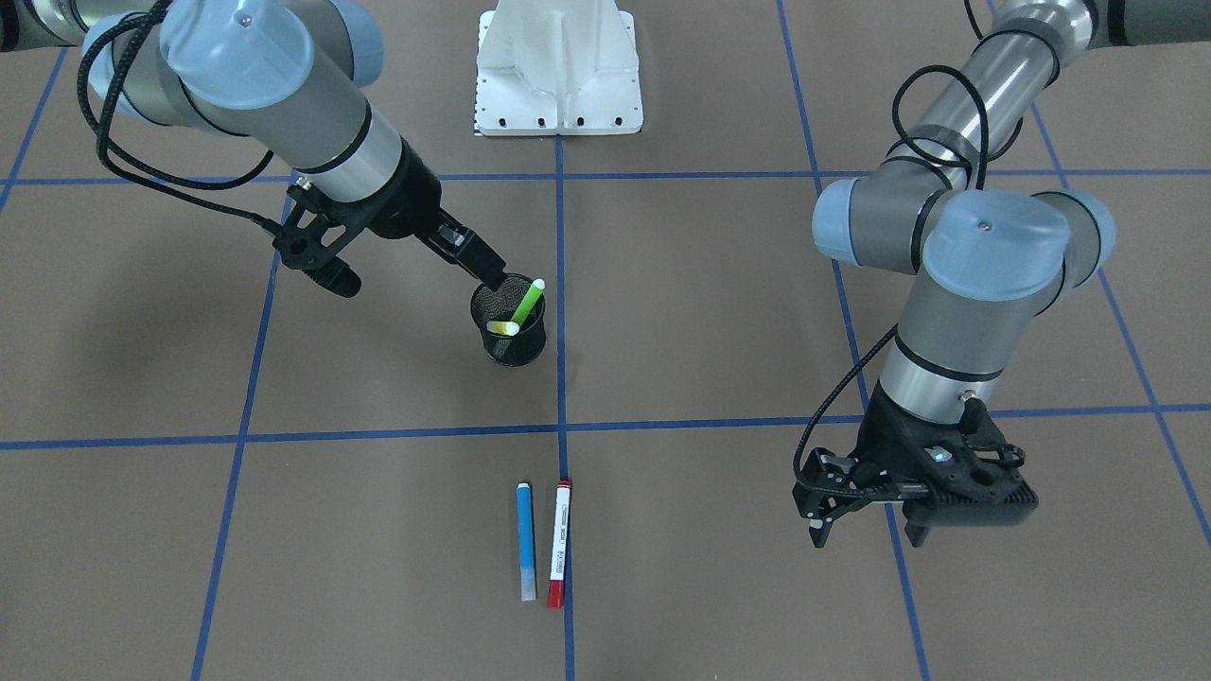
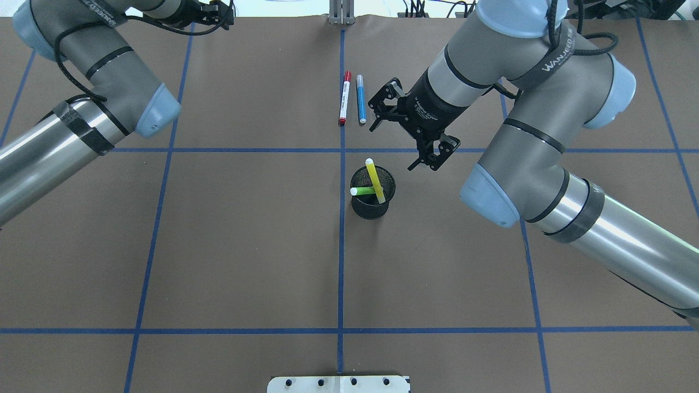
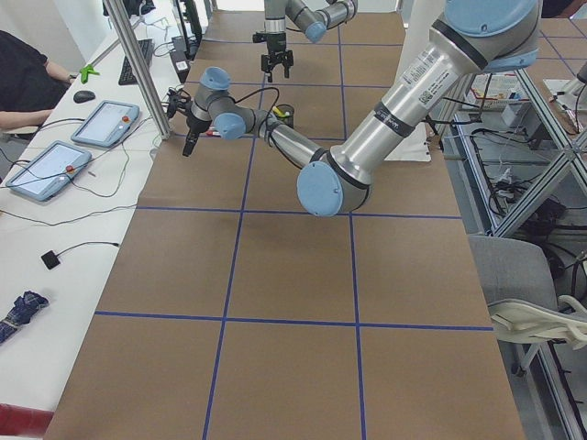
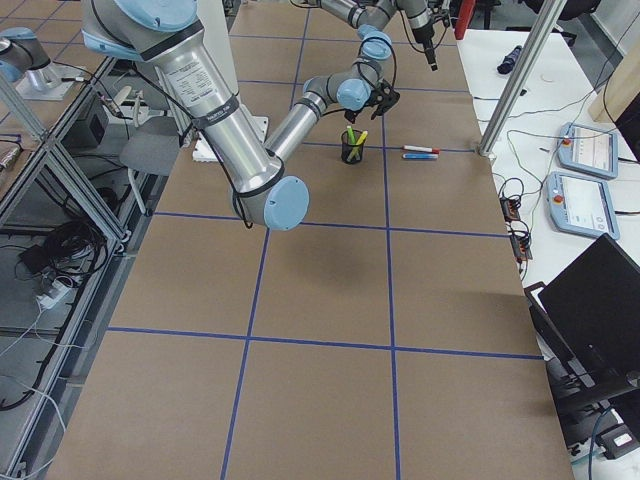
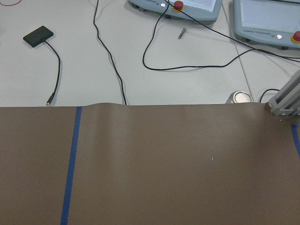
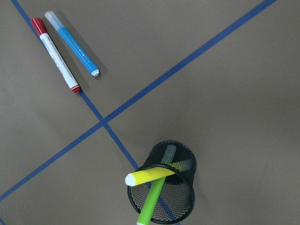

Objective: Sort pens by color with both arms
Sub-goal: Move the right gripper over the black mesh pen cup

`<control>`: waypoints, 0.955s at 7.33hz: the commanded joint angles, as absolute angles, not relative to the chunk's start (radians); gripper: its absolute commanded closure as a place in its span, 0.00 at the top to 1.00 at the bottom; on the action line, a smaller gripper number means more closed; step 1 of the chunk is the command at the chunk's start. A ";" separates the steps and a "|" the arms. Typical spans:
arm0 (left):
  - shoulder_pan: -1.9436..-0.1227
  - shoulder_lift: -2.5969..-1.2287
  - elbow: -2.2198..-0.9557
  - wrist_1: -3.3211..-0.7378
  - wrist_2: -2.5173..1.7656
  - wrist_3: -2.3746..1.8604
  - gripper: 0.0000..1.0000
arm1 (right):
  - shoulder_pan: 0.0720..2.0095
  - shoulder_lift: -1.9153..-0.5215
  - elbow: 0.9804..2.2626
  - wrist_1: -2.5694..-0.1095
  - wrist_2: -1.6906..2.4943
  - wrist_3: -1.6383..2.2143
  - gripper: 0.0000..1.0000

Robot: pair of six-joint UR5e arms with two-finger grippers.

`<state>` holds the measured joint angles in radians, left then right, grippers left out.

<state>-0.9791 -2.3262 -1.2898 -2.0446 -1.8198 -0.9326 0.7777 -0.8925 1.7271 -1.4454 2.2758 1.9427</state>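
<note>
Tubing of the left arm (image 2: pixel 82 109) crosses the overhead view's left side. Its left claw (image 1: pixel 866 535) hangs point-down over the far part of the bench (image 2: pixel 246 245), jaws apart with nothing between them, well apart from every pen.

At the middle of the far side two pens lie flat, side by side and parallel, close but not touching. The white pen (image 2: pixel 344 101) with its red cap rests on the central blue tape line (image 2: pixel 341 262). The blue pen (image 2: pixel 361 101) is just to its right, pale cap pointing away from the robot.

Nearer the robot, just right of the same line, the black mesh cup (image 2: pixel 371 207) stands upright. In it are the yellow pen (image 2: pixel 374 177) and the green pen (image 2: pixel 365 191), both tilted and crossing each other. The yellow one leans toward the far side, the green one toward the left rim.

Beside the cup, on its far right, hovers the right claw (image 2: pixel 392 147), jaws spread wide and holding nothing. No fingertip touches the rim. The right arm (image 2: pixel 546 136) runs off to the right.
</note>
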 commanded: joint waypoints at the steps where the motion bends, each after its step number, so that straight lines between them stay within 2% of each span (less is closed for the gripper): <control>1: -1.023 -2.326 -1.290 -2.042 -1.882 -0.931 1.00 | 0.729 -0.864 1.684 -1.377 2.214 2.089 0.98; 4: -1.069 -2.295 -1.282 -2.043 -1.934 -0.873 1.00 | 0.640 -0.856 1.637 -1.304 2.164 2.117 0.97; 7: -1.069 -2.290 -1.289 -2.045 -1.934 -0.874 1.00 | 0.629 -0.865 1.605 -1.301 2.171 2.152 0.93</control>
<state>-1.0686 -2.2925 -1.2874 -2.0442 -1.9339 -0.8756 0.6334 -0.8637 1.6206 -1.3031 2.1676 2.1436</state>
